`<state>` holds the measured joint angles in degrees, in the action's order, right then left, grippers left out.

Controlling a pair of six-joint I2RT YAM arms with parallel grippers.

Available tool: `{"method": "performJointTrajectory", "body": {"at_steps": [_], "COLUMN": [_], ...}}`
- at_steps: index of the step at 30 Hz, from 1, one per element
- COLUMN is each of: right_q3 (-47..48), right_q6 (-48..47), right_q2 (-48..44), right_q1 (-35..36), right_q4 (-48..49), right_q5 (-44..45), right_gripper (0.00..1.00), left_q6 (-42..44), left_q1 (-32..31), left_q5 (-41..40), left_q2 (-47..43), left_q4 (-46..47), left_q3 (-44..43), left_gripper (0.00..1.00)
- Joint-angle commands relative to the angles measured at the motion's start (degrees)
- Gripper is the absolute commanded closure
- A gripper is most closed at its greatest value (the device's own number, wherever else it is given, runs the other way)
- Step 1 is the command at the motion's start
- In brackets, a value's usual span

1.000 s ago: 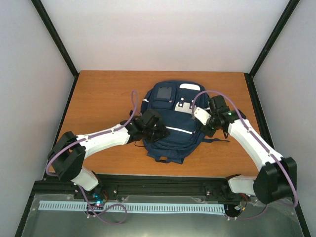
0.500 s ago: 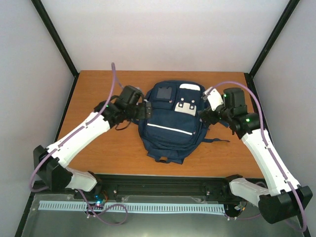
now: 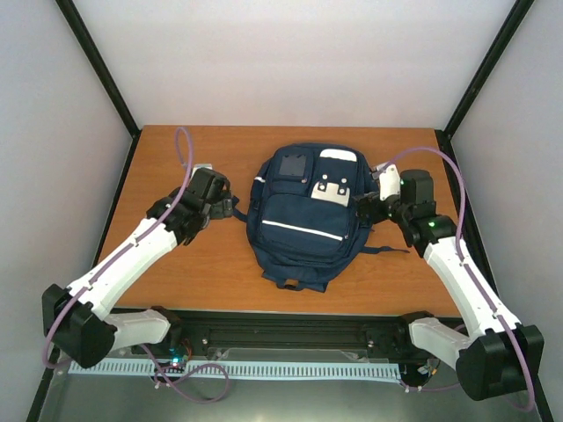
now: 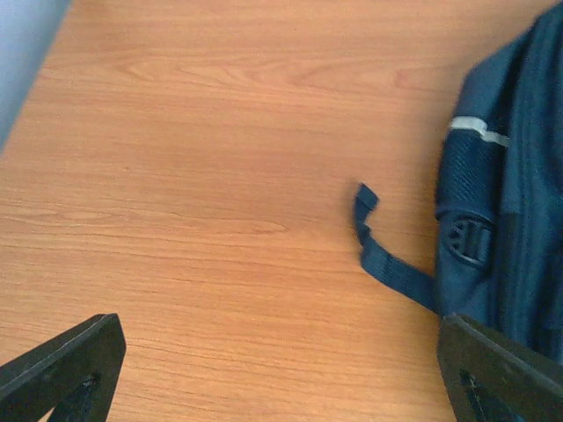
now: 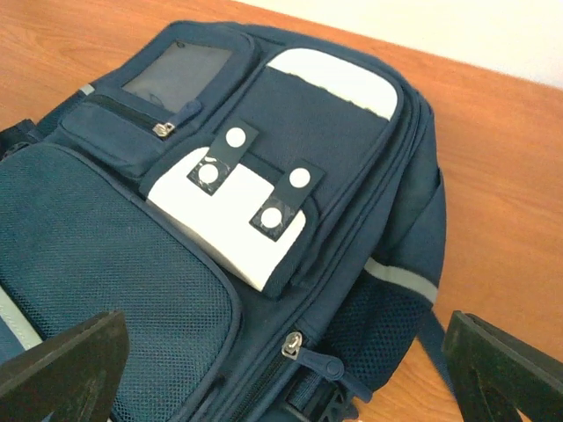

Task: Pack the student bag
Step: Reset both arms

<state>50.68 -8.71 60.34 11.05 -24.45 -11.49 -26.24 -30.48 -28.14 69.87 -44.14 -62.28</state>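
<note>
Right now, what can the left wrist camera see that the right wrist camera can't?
Only the left wrist view shows a strap's loose end lying on a wide stretch of bare table, beside the side of the student bag.

Only the right wrist view shows the bag's front: a white patch with dotted tabs, a window pocket and a zipper pull.

Both show the navy bag, the wooden table and an open end effector holding nothing: the left end effector in one, the right end effector in the other.
</note>
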Motion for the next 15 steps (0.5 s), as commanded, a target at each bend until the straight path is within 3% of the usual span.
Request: {"method": "performJointTrajectory", "body": {"at_steps": [1,6,15], "right_q3": [-1.3,-1.6,-4.5], "right_q6": [4.3,5.0,4.0], "right_q2": [0.3,-1.4,-7.4], "right_q1": [-0.3,-0.3,-0.4], "right_q4": [5.3,5.8,7.9], "right_q5": [2.2,6.5,6.8], "right_gripper": [0.0,0.0,0.0], "left_q6": [0.6,1.1,2.6], "left_q1": [1.1,1.1,1.1], "left_q5": [-8.8,-12.8,-8.0], "left_q2": [-4.0,-4.9,-8.4], "left_q4": [5.1,5.3,6.8], "left_q3": [2.2,4.1,5.5], "left_gripper": [0.0,0.0,0.0]}}
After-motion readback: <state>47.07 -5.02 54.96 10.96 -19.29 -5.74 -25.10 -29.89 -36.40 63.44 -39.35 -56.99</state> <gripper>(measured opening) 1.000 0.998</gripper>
